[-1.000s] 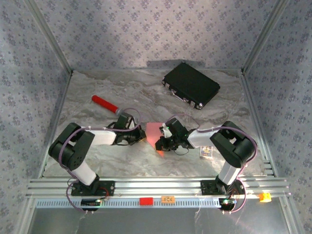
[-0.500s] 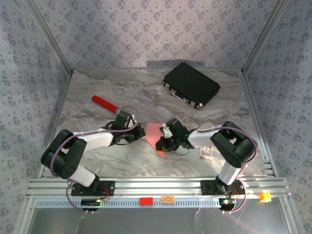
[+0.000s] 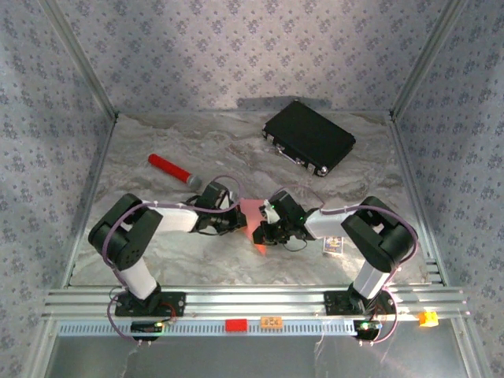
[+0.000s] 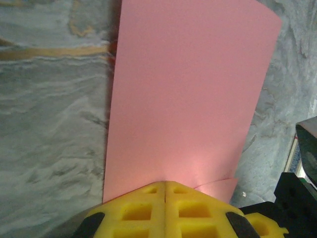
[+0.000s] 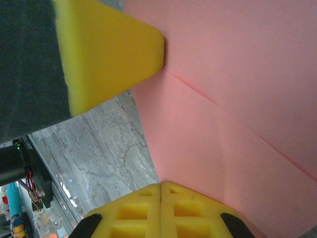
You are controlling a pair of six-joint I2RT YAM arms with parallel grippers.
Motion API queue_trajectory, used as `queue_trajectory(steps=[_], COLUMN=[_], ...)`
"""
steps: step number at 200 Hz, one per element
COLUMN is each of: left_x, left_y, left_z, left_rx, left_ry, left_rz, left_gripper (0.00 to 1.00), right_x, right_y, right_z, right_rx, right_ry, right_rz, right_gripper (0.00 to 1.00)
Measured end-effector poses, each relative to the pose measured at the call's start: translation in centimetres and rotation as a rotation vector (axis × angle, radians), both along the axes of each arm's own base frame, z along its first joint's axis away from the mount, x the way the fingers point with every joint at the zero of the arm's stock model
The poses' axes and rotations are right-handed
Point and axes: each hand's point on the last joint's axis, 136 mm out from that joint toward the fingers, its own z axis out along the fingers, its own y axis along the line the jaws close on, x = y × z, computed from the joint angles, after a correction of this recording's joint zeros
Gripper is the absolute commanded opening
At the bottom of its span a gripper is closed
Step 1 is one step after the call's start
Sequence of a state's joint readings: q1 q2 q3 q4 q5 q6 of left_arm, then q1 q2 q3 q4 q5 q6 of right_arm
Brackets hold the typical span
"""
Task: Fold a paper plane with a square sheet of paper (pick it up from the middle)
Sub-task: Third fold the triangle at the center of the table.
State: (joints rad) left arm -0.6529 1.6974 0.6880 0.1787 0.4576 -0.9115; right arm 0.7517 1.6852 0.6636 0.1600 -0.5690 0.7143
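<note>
The paper [image 3: 249, 211] lies on the marbled surface [image 3: 157, 252] nearer the arm bases than the black case [image 3: 309, 138] and a little left of it, well apart from the case. It is folded: the right wrist view shows a straight crease across the pink face, and the left wrist view shows a second layer peeking out at the lower right of the top one. The corner farthest from the left wrist camera curls up slightly.

The left arm [image 3: 169, 214] reaches toward the paper from the side away from the case. Its jaws are pressed together with the tips against the paper's edge. In the right wrist view one left finger [image 5: 114, 54] touches the paper where the crease begins.

The right arm [image 3: 331, 222] reaches in below the case, its jaws also pressed together against the paper. I cannot tell whether either pair has a layer caught between the tips.

A red cylinder [image 3: 173, 169] lies left of the case. A small card [image 3: 335, 246] lies below it, beside the right arm.
</note>
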Motion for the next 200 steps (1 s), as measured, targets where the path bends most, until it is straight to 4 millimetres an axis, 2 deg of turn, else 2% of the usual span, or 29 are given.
queue_trajectory(steps=[27,60,80,100,140,200], left_x=[0.0,0.0,0.1,0.1,0.1,0.0], left_y=[-0.3,-0.3,-0.2,-0.2,-0.2,-0.2], left_z=[-0.1,-0.1,-0.1,-0.1,-0.1,-0.2], left_rx=[0.004,0.003,0.003,0.003,0.004,0.004], left_ry=[0.002,-0.001,-0.002,-0.002,0.000,0.000], left_rz=[-0.024,-0.034,-0.032,-0.030,-0.029,-0.031], left_gripper=[0.00,0.00,0.00,0.00,0.00,0.00], right_x=[0.1,1.8,2.2,2.1,1.7,-0.9], right_y=[0.1,2.0,2.6,2.3,1.9,-0.4], right_z=[0.3,1.7,1.3,0.0,0.1,-0.1], right_rx=[-0.004,0.024,0.021,-0.004,0.013,-0.007], right_ry=[0.006,-0.026,-0.018,0.005,-0.004,0.013], right_rz=[0.000,0.007,0.013,0.010,0.010,0.012], right_gripper=[0.00,0.01,0.01,0.02,0.04,0.07])
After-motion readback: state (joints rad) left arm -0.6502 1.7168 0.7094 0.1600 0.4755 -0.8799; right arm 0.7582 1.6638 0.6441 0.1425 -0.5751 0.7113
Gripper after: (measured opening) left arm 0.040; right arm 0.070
